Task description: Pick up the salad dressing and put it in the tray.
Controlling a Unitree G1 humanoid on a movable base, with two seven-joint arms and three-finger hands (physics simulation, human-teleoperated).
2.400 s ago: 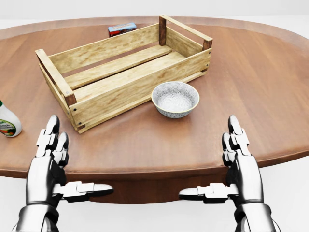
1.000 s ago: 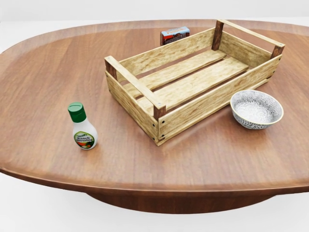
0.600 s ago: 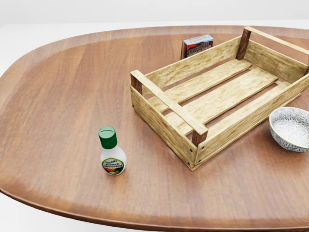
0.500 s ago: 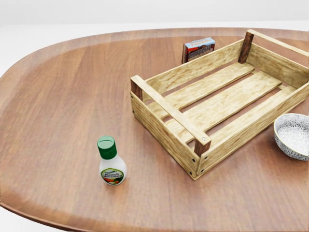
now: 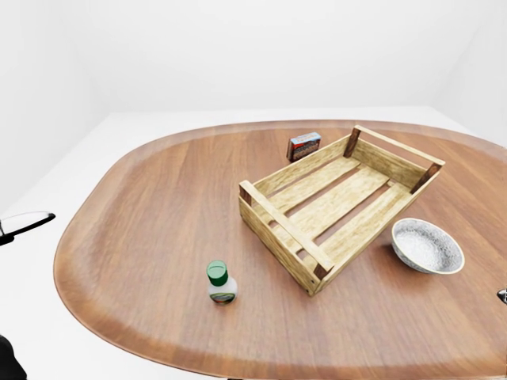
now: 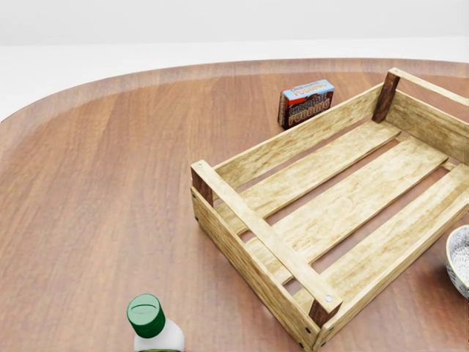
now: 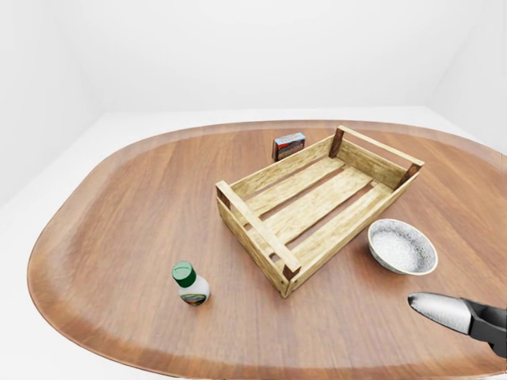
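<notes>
Standing upright on the table (image 5: 135, 214), the salad dressing (image 5: 222, 283) sat apart from the tray (image 5: 333, 207), off its near-left corner in the left-eye view. You had nothing between them. 1 bowl (image 5: 427, 246) lay just right of the tray, and 1 small box (image 6: 305, 103) stood beside its far wall. Your right hand (image 7: 463, 314) showed only 1 fingertip (image 7: 436, 307) at the right-eye view's edge, your left hand (image 5: 22, 226) only a sliver; I cannot tell either's finger spread.

Camera: moved — the whole head view has shifted.
Salad dressing (image 6: 152, 325): slid to the bottom edge, only its green cap and shoulders showing.
Bowl (image 6: 459, 270): now cut by the right edge.
Tray (image 6: 242, 240): larger, lower — nearer in view.
</notes>
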